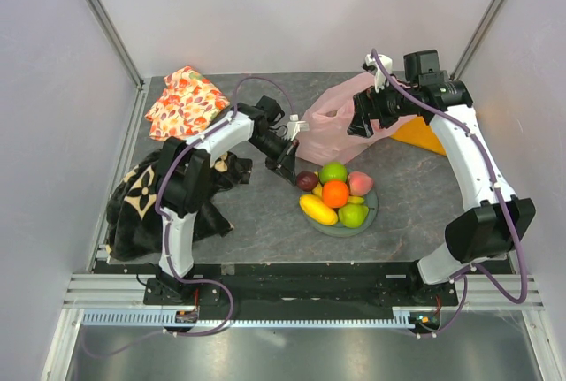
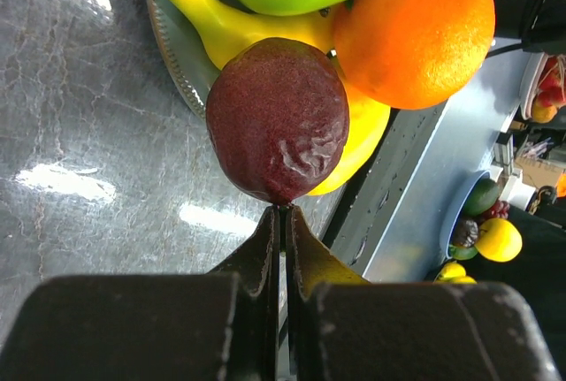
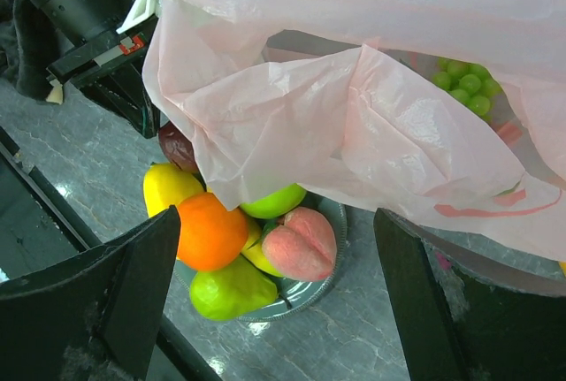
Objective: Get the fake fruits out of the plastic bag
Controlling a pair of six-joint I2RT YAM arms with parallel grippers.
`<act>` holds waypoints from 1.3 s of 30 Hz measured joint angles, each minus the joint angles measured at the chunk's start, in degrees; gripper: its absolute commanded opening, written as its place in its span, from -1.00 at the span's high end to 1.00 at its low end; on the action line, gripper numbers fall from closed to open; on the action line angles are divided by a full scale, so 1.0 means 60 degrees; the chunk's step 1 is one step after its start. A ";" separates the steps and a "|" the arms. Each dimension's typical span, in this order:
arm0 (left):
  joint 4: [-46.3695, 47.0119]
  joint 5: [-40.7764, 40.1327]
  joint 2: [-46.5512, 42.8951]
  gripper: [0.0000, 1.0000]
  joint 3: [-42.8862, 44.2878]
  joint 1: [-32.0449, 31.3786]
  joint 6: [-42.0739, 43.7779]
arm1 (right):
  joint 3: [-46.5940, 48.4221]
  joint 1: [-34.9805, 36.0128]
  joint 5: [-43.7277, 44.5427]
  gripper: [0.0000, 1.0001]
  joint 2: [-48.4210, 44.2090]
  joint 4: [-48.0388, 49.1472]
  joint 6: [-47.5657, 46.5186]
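The fake fruits [image 1: 336, 194] meet my left gripper [image 2: 281, 215] at the plum [image 2: 279, 120]. The jaws are clenched tight with their tips against its pointed end, and I cannot tell whether they pinch anything. The plum lies at the rim of the grey plate [image 2: 177, 63], touching the banana [image 2: 221, 23] and just beside the orange [image 2: 416, 27]. Across the table my right gripper [image 3: 276, 222] hangs released, jaws spread wide and holding nothing, above the pink plastic bag [image 3: 354, 107] slumped just behind the plate. Green grapes [image 3: 464, 80] show through its film. A floral cloth [image 1: 186, 102] and a dark monogrammed bag [image 1: 146, 200] lie far left.
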 measured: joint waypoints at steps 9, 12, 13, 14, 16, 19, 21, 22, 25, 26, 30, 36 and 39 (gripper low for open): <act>0.0291 -0.0004 0.0076 0.97 -0.0204 -0.0157 -0.0262 | -0.0004 -0.0055 -0.0011 -0.96 0.0102 0.0004 0.0011; 0.0328 0.0007 0.0084 0.96 -0.0441 -0.0277 -0.0284 | -0.0004 -0.0058 -0.0011 -0.96 0.0189 0.0000 0.0022; 0.0372 0.0018 0.0084 0.97 -0.0535 -0.0313 -0.0295 | -0.0004 -0.0058 -0.0011 -0.96 0.0215 0.0000 0.0026; 0.0437 0.0036 0.0084 0.97 -0.0623 -0.0346 -0.0302 | -0.0004 -0.0058 -0.0011 -0.96 0.0237 0.0000 0.0026; 0.0543 0.0055 0.0080 0.97 -0.0750 -0.0401 -0.0335 | -0.0004 -0.0062 -0.0015 -0.96 0.0259 0.0000 0.0026; 0.0696 0.0084 0.0080 0.87 -0.0812 -0.0470 -0.0382 | -0.0004 -0.0062 -0.0018 -0.96 0.0299 0.0004 0.0026; 0.0780 0.0084 0.0080 0.74 -0.0812 -0.0499 -0.0415 | -0.0004 -0.0062 -0.0029 -0.96 0.0346 0.0000 0.0029; 0.0801 0.0084 0.0080 0.62 -0.0812 -0.0514 -0.0426 | -0.0004 -0.0062 -0.0029 -0.96 0.0357 0.0000 0.0029; 0.0900 0.0033 0.0080 0.42 -0.0812 -0.0517 -0.0506 | -0.0004 -0.0062 -0.0033 -0.96 0.0364 0.0004 0.0029; 0.0933 0.0007 0.0080 0.38 -0.0812 -0.0517 -0.0528 | -0.0004 -0.0062 -0.0036 -0.96 0.0364 0.0004 0.0029; 0.0976 -0.0040 0.0080 0.21 -0.0812 -0.0521 -0.0594 | -0.0004 -0.0062 -0.0036 -0.96 0.0364 0.0004 0.0029; 0.0976 -0.0244 0.0080 -0.11 -0.0812 -0.0510 -0.0634 | -0.0004 -0.0062 -0.0040 -0.96 0.0390 0.0004 0.0029; 0.0976 -0.0266 0.0080 -0.20 -0.0809 -0.0499 -0.0656 | -0.0004 -0.0062 -0.0040 -0.96 0.0474 0.0004 0.0029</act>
